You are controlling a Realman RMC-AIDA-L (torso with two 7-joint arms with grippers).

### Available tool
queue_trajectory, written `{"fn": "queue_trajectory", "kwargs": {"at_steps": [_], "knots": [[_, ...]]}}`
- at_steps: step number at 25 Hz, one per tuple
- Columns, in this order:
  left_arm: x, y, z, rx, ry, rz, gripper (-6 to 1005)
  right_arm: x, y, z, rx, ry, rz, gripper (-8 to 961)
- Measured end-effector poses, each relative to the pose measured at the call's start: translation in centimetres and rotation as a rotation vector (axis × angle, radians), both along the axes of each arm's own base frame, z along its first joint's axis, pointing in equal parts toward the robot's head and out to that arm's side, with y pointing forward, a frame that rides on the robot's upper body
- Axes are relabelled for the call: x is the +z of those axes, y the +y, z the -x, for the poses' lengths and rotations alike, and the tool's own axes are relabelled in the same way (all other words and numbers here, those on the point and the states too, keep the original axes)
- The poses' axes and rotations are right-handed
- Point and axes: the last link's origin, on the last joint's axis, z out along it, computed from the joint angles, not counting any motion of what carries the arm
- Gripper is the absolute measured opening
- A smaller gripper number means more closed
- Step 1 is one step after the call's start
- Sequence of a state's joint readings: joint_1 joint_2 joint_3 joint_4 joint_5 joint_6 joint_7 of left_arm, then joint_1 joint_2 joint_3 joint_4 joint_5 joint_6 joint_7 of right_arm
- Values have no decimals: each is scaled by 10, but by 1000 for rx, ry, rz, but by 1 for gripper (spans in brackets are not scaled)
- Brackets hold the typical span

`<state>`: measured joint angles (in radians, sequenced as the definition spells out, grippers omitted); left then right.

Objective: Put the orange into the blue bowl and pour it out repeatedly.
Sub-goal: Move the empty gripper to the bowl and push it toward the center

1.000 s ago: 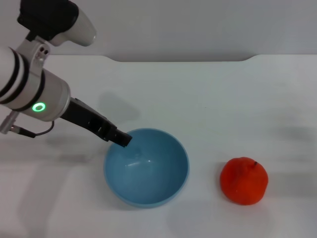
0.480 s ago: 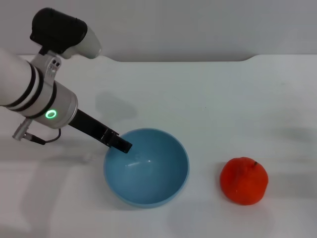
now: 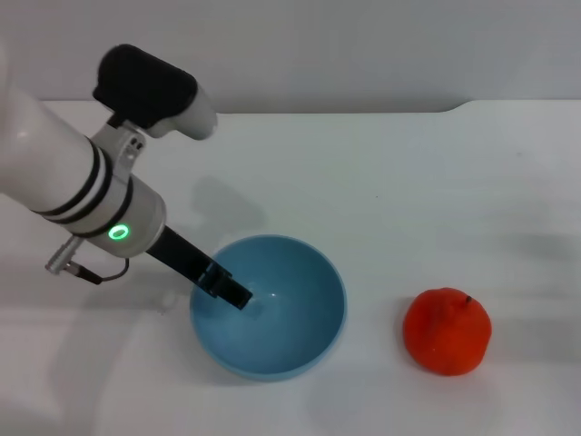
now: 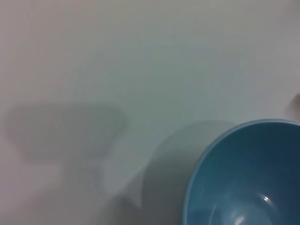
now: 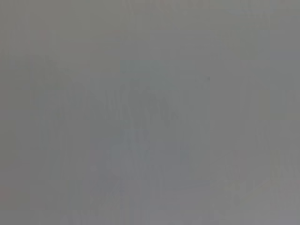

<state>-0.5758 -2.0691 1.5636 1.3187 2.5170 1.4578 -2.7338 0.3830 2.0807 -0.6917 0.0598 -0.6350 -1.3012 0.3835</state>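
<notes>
The blue bowl stands upright and empty on the white table, front centre. It also shows in the left wrist view, where only part of its rim and inside appear. The orange lies on the table to the right of the bowl, apart from it. My left gripper reaches down from the left, with its dark tip over the bowl's left rim and inside the bowl. My right gripper is out of view, and its wrist view shows only a plain grey surface.
The white table runs back to a grey wall. My left arm's thick white body hangs over the table's left side. Nothing else stands on the table.
My left arm has moved down. Its dark tip has slid from the bowl's back-left rim down into the bowl's left side. Bowl and orange have not moved.
</notes>
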Motion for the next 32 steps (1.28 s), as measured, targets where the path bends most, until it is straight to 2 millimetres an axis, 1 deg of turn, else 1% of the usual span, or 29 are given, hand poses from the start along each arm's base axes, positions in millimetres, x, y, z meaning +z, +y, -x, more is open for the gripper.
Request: {"fn": "queue_trajectory", "kwargs": {"at_steps": [4, 10, 16, 21, 25, 28, 29, 30, 32], "knots": [[-5, 0, 1, 12, 5, 17, 631, -1, -1, 0, -2, 2, 1, 518], [-15, 1, 10, 64, 35, 63, 620, -2, -3, -1, -8, 5, 4, 517], [-13, 4, 7, 56, 29, 57, 610, -2, -6, -3, -15, 5, 4, 517], [-12, 4, 7, 54, 29, 55, 397, -2, -7, -4, -14, 11, 4, 516], [-12, 5, 6, 51, 28, 51, 312, -3, -5, -3, -10, 15, 11, 515], [-11, 6, 4, 45, 22, 46, 249, -6, -1, 3, 17, 36, 36, 515], [-11, 6, 3, 44, 20, 44, 228, -7, 0, 4, 27, 56, 48, 515], [-9, 7, 1, 46, 7, 37, 206, -9, 5, 9, 65, 141, 86, 515], [-8, 7, 0, 50, 2, 35, 164, -9, 7, 12, 86, 172, 108, 515]]}}
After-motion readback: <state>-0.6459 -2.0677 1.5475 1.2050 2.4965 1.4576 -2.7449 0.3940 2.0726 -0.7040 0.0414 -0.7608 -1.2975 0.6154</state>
